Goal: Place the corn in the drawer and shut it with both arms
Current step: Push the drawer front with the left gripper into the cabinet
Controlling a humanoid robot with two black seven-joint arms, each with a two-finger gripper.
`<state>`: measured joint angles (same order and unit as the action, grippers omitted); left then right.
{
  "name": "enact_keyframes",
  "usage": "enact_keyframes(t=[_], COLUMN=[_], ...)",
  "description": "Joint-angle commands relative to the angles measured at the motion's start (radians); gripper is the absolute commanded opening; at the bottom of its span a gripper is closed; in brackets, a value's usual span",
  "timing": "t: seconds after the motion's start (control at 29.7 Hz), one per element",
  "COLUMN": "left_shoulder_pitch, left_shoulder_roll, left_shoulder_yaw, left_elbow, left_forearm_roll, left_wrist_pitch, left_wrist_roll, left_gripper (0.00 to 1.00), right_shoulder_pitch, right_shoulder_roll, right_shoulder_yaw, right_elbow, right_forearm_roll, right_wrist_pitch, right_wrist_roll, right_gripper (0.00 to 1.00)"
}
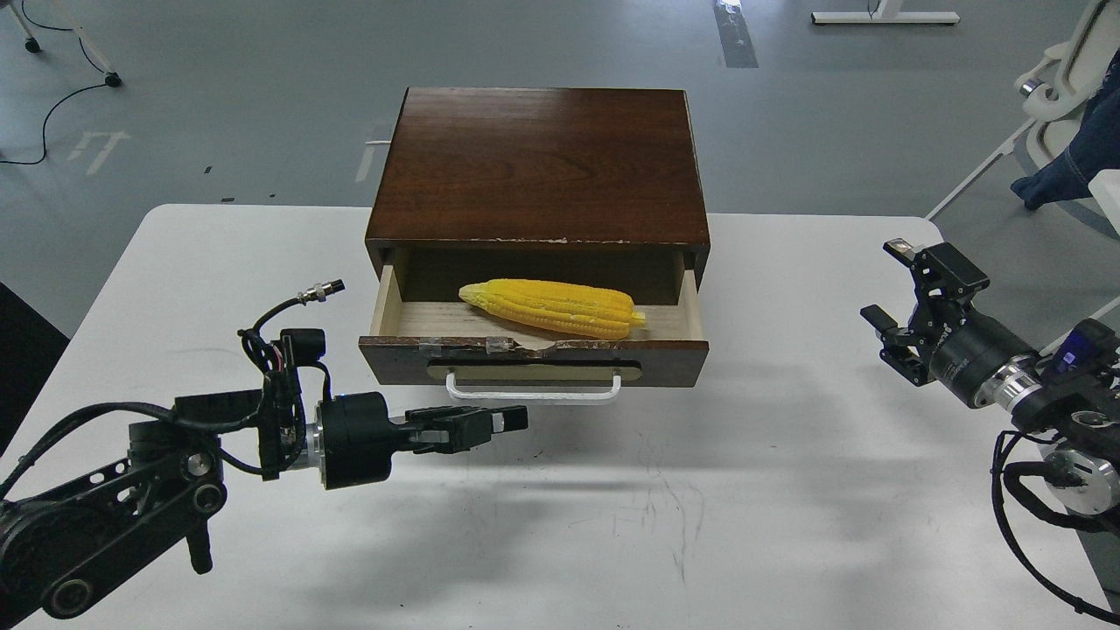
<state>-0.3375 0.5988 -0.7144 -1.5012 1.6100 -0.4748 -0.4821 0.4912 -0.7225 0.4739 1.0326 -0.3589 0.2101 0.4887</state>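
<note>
**Spotter:** Where's the corn sitting?

**Me:** The corn is already inside the drawer, lying on the pale wood floor. Its long axis runs left to right, parallel to the drawer front, pointed tip toward my left. The drawer is pulled well out of the cabinet, so I judge the closing push is what remains.

**Spotter:** Which arm is closer?

**Me:** The left by a good margin. My left gripper hangs just in front of the drawer front, below and a little left of the white handle, fingers pointing right along the face rather than into it. The drawer lies beyond it, toward the cabinet, so the push has to go straight away from me. The right gripper is well apart, off past the right end of the drawer, above the table.

**Spotter:** Finger state?

**Me:** The left fingers look drawn together, holding nothing, and I see no contact with the handle or the front. The right one has its fingers spread wide and is empty too.

**Spotter:** Risk?

**Me:** Pushing only near the left end could skew the drawer in its slot. I'd bring the right arm in to the opposite end first.
</note>
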Motion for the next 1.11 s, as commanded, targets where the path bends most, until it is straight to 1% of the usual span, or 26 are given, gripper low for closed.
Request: enact_keyframes(t=[0.0, 0.77, 1.08], left_shoulder_pitch=[0.000, 0.000, -0.003], left_shoulder_roll=[-0.002, -0.014, -0.030], left_shoulder_yaw=[0.000, -0.033, -0.036], left_elbow=[0.004, 0.042, 0.079], left_forearm_roll=[0.001, -0.001, -0.001], left_wrist_pitch=[0.007, 0.071, 0.102], left_wrist_roll=[0.000, 0.005, 0.008], left_gripper=[0.00, 0.00, 0.00], right_shoulder_pitch=[-0.002, -0.028, -0.028], right_shoulder_roll=[0.000, 0.000, 0.000], right_shoulder_yaw=[0.000, 0.000, 0.000], right_elbow=[0.001, 0.003, 0.001], right_forearm_roll=[0.000, 0.000, 0.000], right_wrist_pitch=[0.000, 0.000, 0.000], right_wrist_roll=[0.000, 0.000, 0.000], right_gripper=[1.00, 1.00, 1.00])
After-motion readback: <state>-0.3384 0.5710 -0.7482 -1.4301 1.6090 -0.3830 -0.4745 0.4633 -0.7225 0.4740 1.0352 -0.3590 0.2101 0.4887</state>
